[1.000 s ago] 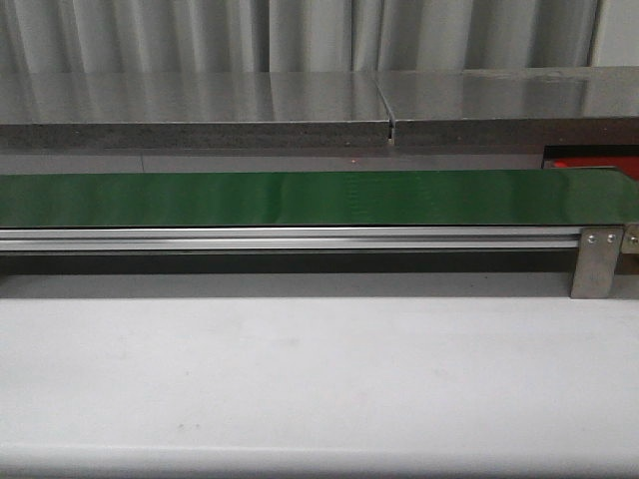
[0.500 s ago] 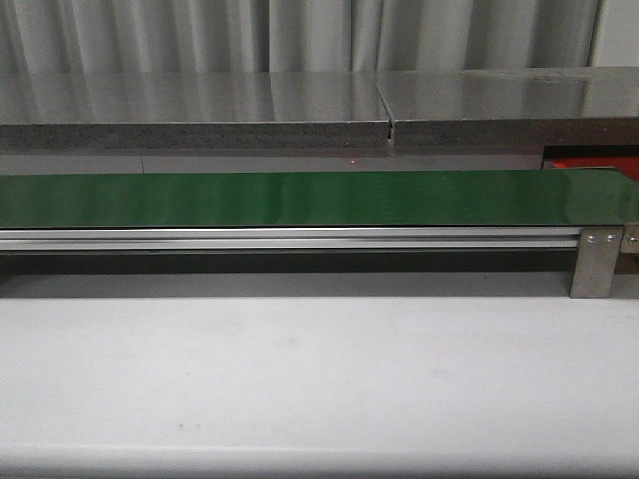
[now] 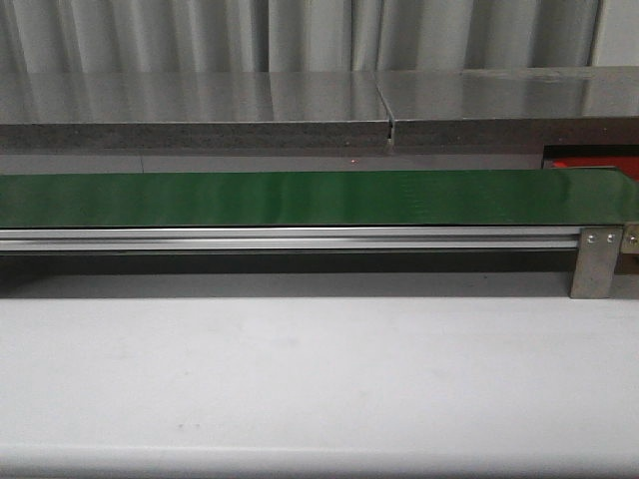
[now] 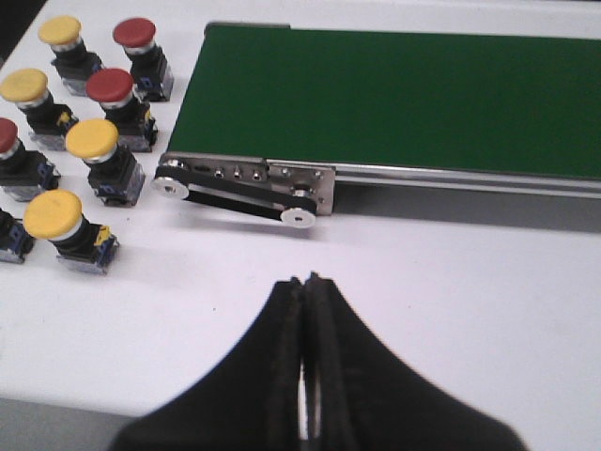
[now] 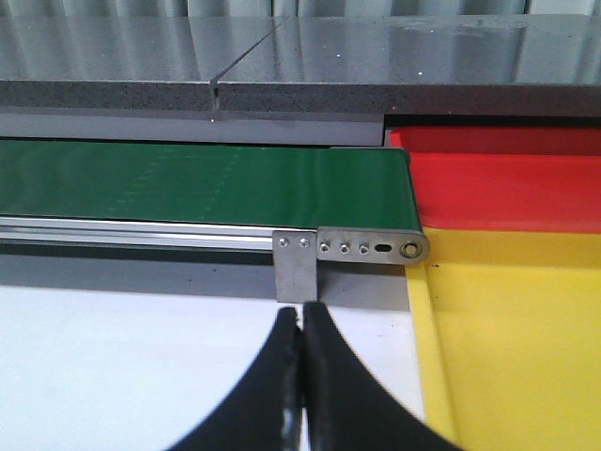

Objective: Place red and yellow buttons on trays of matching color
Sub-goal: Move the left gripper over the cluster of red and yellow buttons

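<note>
Nothing picked yet; looks like the start, w/ all buttons waiting.

Nearest, left end effector [image 4: 305, 282] hangs over the white counter [image 4: 394, 282], jaws pressed together, holding nothing. Just beyond it, beside the belt's roller end, sit the buttons: yellow buttons [image 4: 58, 215] and red buttons [image 4: 110, 85] mixed in rows, upright, close but apart.

Right end effector [image 5: 302, 315] likewise closed tight and empty, near the other belt end. Yellow tray [image 5: 507, 338] sits right beside it, red tray [image 5: 512, 188] behind that, both bare as far as visible.

Next move, prob: left jaws must open, drop over one button cap, grip w/o knocking neighbours.

Further out: green conveyor belt [image 3: 300, 198] on an aluminium rail, then a grey steel shelf [image 3: 190, 105], pale curtain [image 3: 300, 35] at back.
</note>
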`<state>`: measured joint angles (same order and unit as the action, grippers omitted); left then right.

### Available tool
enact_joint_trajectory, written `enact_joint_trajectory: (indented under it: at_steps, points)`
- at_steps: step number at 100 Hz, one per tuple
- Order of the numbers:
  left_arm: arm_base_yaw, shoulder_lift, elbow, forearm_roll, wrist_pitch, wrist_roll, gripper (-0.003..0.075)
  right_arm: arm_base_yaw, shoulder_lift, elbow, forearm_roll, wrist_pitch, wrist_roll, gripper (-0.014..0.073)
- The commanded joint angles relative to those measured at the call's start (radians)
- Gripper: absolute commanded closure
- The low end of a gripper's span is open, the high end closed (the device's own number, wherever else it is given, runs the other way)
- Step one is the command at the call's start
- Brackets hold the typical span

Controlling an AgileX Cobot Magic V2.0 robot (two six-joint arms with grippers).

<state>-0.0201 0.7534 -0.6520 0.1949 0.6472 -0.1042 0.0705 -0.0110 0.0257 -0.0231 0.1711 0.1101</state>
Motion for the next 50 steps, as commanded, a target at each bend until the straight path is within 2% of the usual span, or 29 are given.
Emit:
enact_joint_trajectory:
  at_steps: [1,17,24,31,38,43,50]
  points:
    - [-0.009,0.039,-0.035,0.008,-0.055,-0.003,0.0739,0.0,-0.017,-0.018,-0.013,-0.083,-0.004,0.0711]
    - [-0.009,0.064,-0.035,0.006,-0.053,-0.003,0.0738,0.0,-0.017,-0.018,-0.013,-0.083,-0.004,0.0711]
    - [-0.009,0.068,-0.035,0.006,-0.053,-0.003,0.071,0.0,-0.017,-0.018,-0.013,-0.083,-0.004,0.0711]
    - [-0.009,0.068,-0.035,0.006,-0.053,-0.003,0.0607,0.0,-0.017,-0.018,-0.013,-0.083,-0.004,0.0711]
    - [-0.009,0.068,-0.035,0.006,-0.053,-0.003,0.044,0.0,-0.017,-0.018,-0.013,-0.083,-0.004,0.0711]
    - [-0.009,0.068,-0.035,0.005,-0.053,-0.003,0.0291,0.0,-0.017,-0.018,-0.013,-0.083,-0.004,0.0711]
    - [-0.009,0.068,-0.035,0.005,-0.053,-0.003,0.0147,0.0,-0.017,-0.018,-0.013,-0.083,-0.004,0.0711]
